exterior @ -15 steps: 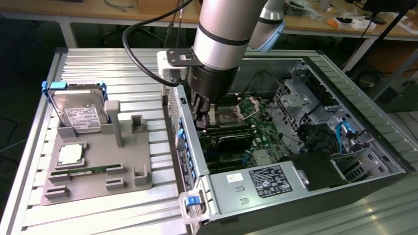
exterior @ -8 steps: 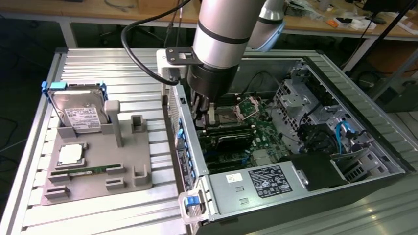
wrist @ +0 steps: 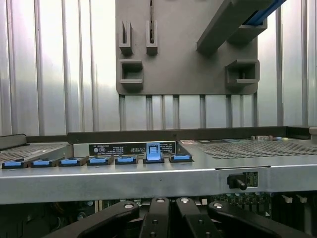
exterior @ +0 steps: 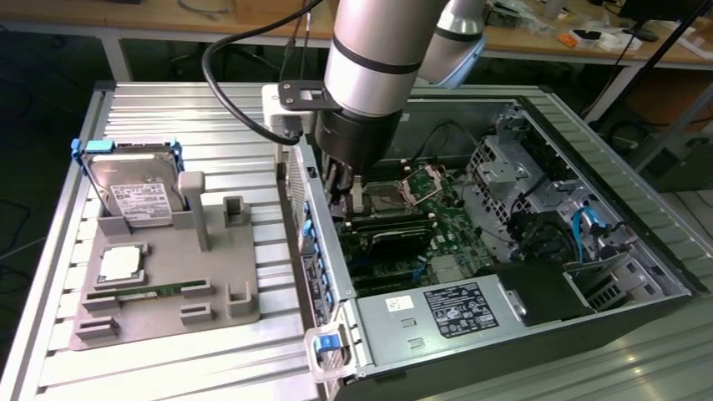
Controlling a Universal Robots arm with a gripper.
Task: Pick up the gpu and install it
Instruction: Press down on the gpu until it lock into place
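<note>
The arm (exterior: 373, 58) is reaching straight down from the top of the exterior view, its silver forearm upright and the black wrist below it. The gripper (exterior: 347, 213) is pointing downward, jaws standing closed together, with its dark linkages (wrist: 168, 220) lying side by side.

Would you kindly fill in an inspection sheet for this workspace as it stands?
Surface: ribbed metal table, carrying a grey fixture tray and an open computer case.
Job's things: gpu on edge inside the case, under the gripper.
Clutter: hard drive, CPU, RAM stick on the tray.
Grippers: gripper shut, low inside the case.
Cables: black cable looping off the arm; blue cable in the case.
Surroundings: cluttered workbench behind.
</note>
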